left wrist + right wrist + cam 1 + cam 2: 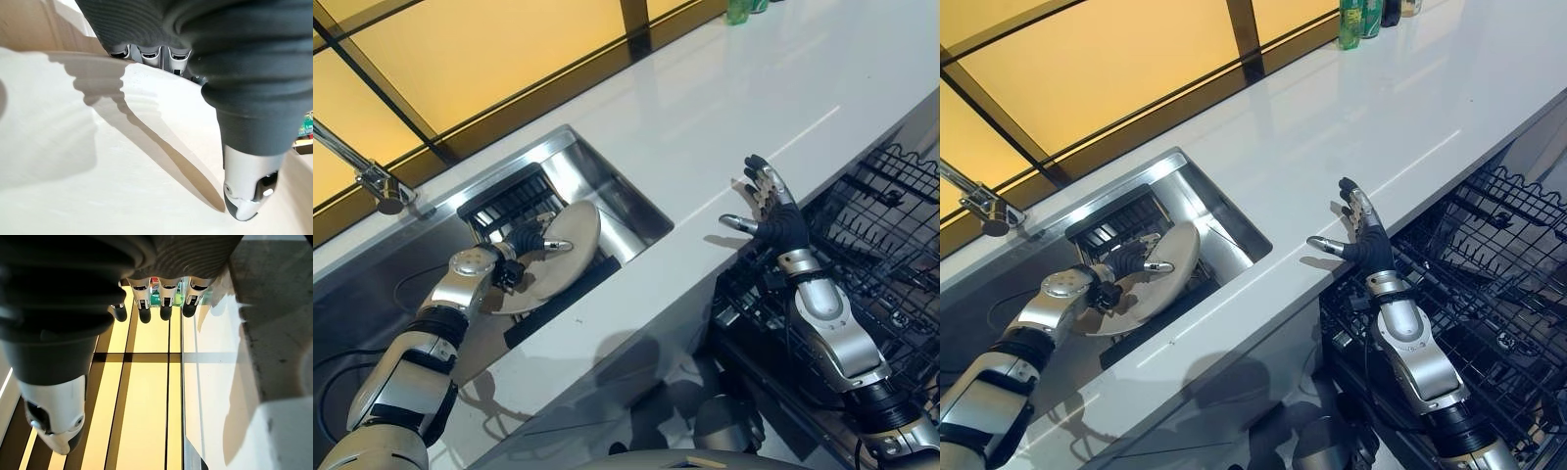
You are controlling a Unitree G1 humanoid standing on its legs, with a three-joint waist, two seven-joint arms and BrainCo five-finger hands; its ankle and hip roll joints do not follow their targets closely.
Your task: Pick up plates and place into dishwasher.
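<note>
- Left eye view: our left robot hand (521, 257) reaches for the cream plate (560, 257) above the sink (607, 186).
- Our right robot hand (769, 208) waits with straight fingers over the counter (724, 108).
- Next we should carry the plate to the dishwasher rack (881, 235).

White countertop (724, 108), green bottles (1356, 22)
</note>
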